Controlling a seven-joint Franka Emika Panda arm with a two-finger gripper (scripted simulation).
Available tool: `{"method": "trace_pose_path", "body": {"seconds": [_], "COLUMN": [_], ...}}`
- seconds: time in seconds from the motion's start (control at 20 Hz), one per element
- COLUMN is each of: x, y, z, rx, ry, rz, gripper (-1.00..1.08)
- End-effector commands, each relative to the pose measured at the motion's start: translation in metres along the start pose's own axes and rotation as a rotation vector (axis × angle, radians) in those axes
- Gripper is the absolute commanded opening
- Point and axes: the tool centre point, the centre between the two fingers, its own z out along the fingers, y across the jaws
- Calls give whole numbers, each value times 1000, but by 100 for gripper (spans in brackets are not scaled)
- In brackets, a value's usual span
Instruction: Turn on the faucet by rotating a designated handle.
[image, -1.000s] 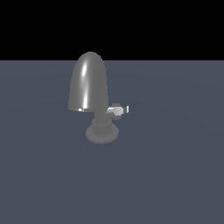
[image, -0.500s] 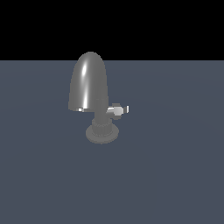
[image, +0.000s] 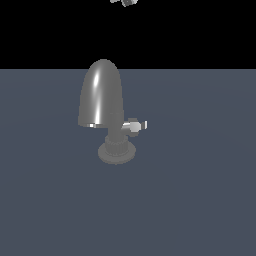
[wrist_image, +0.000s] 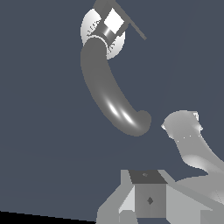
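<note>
The grey glossy faucet (image: 102, 97) stands on its round disc base (image: 116, 152), with a big domed spout over a ribbed neck. The small light-silver handle (image: 136, 125) sticks out of the neck toward the exterior view's right. Only a tip of my gripper (image: 124, 2) shows at that view's upper edge, high above the faucet and apart from it. The wrist view looks down on the curved spout (wrist_image: 109, 96), the handle (wrist_image: 113, 21) and grey gripper parts (wrist_image: 148, 199). Whether the jaws are open does not show.
The faucet stands on a flat dark blue-grey floor (image: 200, 200) with black background behind. A light grey curved part of the arm (wrist_image: 190, 142) shows in the wrist view beside the spout's end.
A small piece of my gripper has come into the exterior view at the upper edge. The faucet and handle have not moved.
</note>
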Motion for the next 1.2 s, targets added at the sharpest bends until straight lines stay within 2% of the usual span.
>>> {"method": "trace_pose_path", "body": {"seconds": [0.0,0.55,1.15], "x": [16,90,159], "y": [-3,-9,0], "z": [2,22,67], "rx": [25,145,279], "ry": [-59,-339,-642], "rz": [53,300,571], "gripper": [-100,-100,-100]}}
